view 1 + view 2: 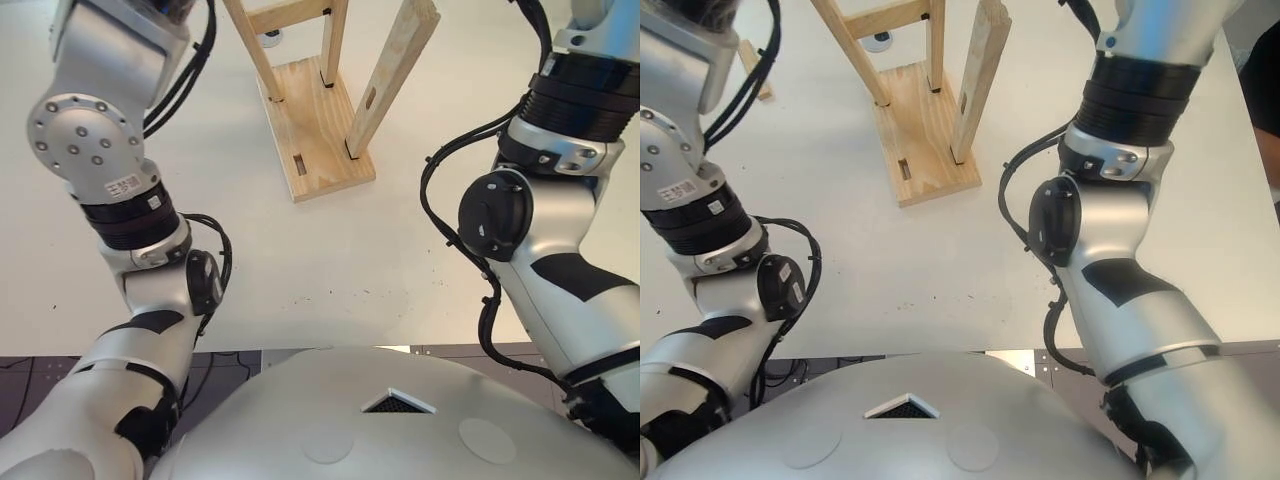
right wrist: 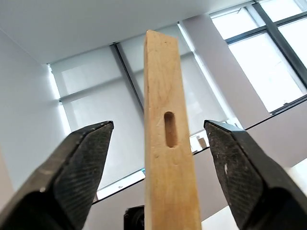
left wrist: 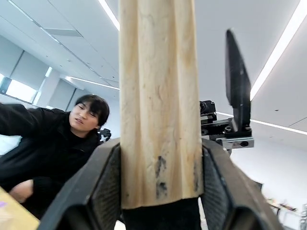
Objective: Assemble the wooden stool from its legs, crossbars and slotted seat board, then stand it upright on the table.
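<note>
The slotted seat board lies flat on the white table with legs standing in its slots. Two legs on the robot's left are joined by a crossbar. A third leg, with an oval hole, leans in its slot at the board's right edge. One slot near the front corner is open. In the left wrist view my left gripper is shut on a wooden leg, its fingers pressed against both sides. My right gripper stands open around that same leg, with gaps on both sides.
A small dark round object sits on the table behind the board. A loose wooden piece lies at the far left. The table's front edge runs close to the robot, with bare surface between it and the board.
</note>
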Tool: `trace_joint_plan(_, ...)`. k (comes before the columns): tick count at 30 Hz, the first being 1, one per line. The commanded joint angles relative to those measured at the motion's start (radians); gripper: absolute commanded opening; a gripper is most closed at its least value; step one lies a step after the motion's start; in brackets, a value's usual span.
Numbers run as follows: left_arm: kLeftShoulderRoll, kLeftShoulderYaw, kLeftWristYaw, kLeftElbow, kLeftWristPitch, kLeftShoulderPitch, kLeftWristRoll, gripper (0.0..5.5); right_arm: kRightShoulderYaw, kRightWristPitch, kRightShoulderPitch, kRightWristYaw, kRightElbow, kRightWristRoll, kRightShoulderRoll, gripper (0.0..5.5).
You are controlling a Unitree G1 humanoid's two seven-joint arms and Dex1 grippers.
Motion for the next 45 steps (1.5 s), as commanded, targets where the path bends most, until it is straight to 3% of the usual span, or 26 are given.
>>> trace_joint_plan(1, 0.279, -0.007, -0.008, 0.152, 0.062, -0.063, 0.222, 2.03, -0.009, -0.111, 0.041, -0.025, 0.008, -0.129, -0.091, 3.50)
trace_joint_plan(3, 0.433, -0.088, -0.068, 0.348, 0.059, -0.055, 0.413, 2.02, -0.017, -0.168, 0.076, -0.031, 0.022, -0.190, -0.127, 3.50)
trace_joint_plan(5, 0.493, -0.189, -0.136, 0.571, -0.008, -0.054, 0.585, 2.01, -0.025, -0.203, 0.108, -0.039, 0.032, -0.226, -0.142, 3.50)
trace_joint_plan(10, 0.455, -0.368, -0.159, 1.143, -0.258, -0.130, 0.929, 2.01, 0.005, -0.244, 0.175, -0.047, 0.051, -0.296, -0.134, 3.50)
trace_joint_plan(16, 0.410, -0.349, -0.096, 1.539, -0.353, -0.168, 1.065, 2.01, 0.046, -0.275, 0.207, -0.038, 0.087, -0.362, -0.121, 3.50)
trace_joint_plan(23, 0.362, -0.338, -0.206, 1.595, -0.349, -0.097, 1.144, 2.01, 0.045, -0.291, 0.234, -0.047, 0.102, -0.396, -0.124, 3.50)
trace_joint_plan(29, 0.385, -0.480, -0.515, 1.584, -0.350, -0.035, 1.299, 2.01, 0.047, -0.297, 0.244, -0.052, 0.109, -0.415, -0.125, 3.50)
trace_joint_plan(34, 0.411, -0.470, -0.634, 1.597, -0.257, -0.085, 1.307, 2.01, 0.045, -0.302, 0.262, -0.063, 0.100, -0.425, -0.121, 3.50)
trace_joint_plan(36, 0.414, -0.473, -0.734, 1.594, -0.232, -0.105, 1.304, 2.01, 0.051, -0.309, 0.273, -0.065, 0.093, -0.433, -0.119, 3.50)
trace_joint_plan(41, 0.437, -0.590, -1.190, 1.558, -0.199, -0.036, 1.369, 2.01, 0.055, -0.322, 0.304, -0.075, 0.069, -0.447, -0.115, 3.50)
trace_joint_plan(45, 0.459, -0.653, -1.276, 1.496, -0.176, 0.015, 1.345, 2.01, 0.056, -0.324, 0.352, -0.096, 0.034, -0.450, -0.112, 3.50)
